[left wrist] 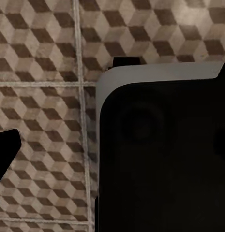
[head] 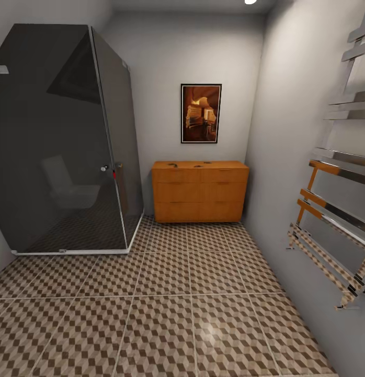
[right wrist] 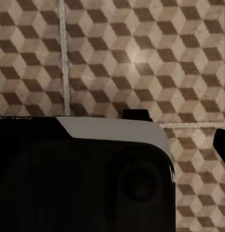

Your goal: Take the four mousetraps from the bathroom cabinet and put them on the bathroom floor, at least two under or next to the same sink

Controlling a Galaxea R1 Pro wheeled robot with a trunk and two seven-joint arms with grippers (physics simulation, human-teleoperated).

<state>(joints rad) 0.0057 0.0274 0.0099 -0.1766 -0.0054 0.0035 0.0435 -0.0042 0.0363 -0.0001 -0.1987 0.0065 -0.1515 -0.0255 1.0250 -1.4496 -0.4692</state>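
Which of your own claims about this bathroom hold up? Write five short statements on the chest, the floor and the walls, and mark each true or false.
1. The wooden chest stands against the far wall. True.
2. Small dark items lie on top of the chest. True.
3. A drawer of the chest is pulled open. False: all drawers look shut.
4. The framed picture hangs above the shower cabin. False: it hangs above the chest.
5. The floor is plain white. False: it has a brown cube pattern.

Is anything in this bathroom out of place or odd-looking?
Mostly tidy. The one oddity: small dark items, too far off to identify, lie on top of the orange-brown cabinet against the far wall. The drawers look shut, the picture hangs straight, and nothing looks spilled on the patterned floor.
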